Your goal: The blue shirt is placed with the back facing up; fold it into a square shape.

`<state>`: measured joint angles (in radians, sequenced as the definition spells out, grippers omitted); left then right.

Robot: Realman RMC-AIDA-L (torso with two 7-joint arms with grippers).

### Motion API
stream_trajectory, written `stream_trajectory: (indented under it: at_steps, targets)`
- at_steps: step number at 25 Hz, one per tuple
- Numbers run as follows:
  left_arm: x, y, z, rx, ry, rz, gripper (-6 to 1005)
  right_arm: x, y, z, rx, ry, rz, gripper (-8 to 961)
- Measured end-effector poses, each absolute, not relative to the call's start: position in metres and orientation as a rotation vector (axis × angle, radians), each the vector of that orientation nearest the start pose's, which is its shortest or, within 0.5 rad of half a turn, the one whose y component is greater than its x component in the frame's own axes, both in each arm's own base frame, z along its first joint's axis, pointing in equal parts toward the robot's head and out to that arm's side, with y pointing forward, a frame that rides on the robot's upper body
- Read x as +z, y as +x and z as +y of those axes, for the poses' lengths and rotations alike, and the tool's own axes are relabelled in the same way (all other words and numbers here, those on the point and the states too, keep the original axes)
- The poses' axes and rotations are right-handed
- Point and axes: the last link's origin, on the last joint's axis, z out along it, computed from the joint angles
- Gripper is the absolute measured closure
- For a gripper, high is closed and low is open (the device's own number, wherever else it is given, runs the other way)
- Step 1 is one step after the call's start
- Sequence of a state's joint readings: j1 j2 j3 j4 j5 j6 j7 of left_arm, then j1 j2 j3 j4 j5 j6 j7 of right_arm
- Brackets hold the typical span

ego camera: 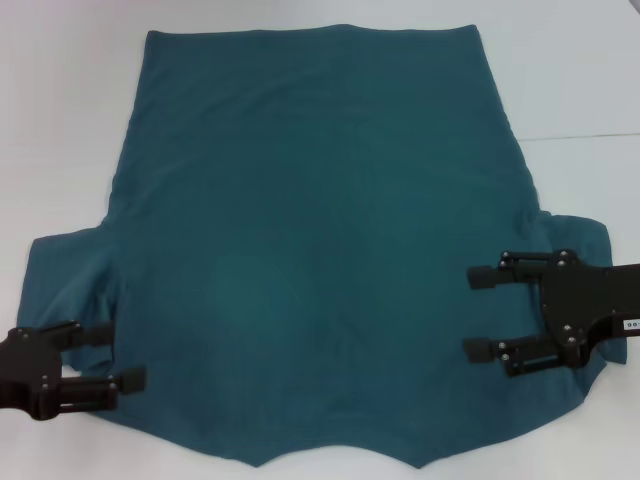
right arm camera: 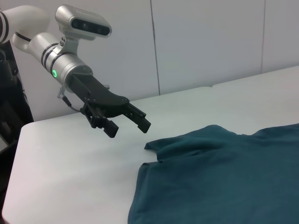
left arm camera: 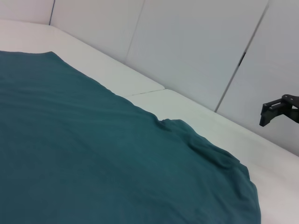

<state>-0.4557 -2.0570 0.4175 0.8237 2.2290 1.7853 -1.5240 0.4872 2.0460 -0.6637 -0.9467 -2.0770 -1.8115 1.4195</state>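
The left gripper [ego camera: 112,355] hangs wide open just above the left sleeve, fingers pointing inward across the blue shirt [ego camera: 310,260]. The right gripper [ego camera: 482,313] mirrors it over the right sleeve, also spread wide and holding nothing. Each arm is nearest its own sleeve. The shirt lies flat on the white table [ego camera: 60,120], plain side up, its long axis running away from the robot. The cloth looks soft, matte and faintly wrinkled.

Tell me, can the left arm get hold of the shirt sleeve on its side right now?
Probably yes. The left end effector hangs open at the left sleeve of the blue shirt, with nothing between them.
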Motion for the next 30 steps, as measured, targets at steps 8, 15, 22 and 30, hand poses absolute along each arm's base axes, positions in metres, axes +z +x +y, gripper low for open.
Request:
stream_trajectory:
  at_steps: [8, 15, 22, 30]
  targets:
    - [0.056, -0.303, 0.293, -0.632, -2.658, -0.857, 62, 0.058, 0.253, 0.315, 0.564, -2.858, 0.365, 26]
    - [0.057, -0.303, 0.293, -0.621, -2.66, -0.854, 62, 0.058, 0.253, 0.315, 0.566, -2.855, 0.368, 27]
    - [0.069, -0.306, 0.299, -0.577, -2.568, -1.027, 63, 0.057, 0.252, 0.317, 0.566, -2.848, 0.367, 27]
    - [0.095, -0.321, 0.298, -0.452, -2.328, -1.285, 63, 0.058, 0.25, 0.322, 0.561, -2.828, 0.36, 27]
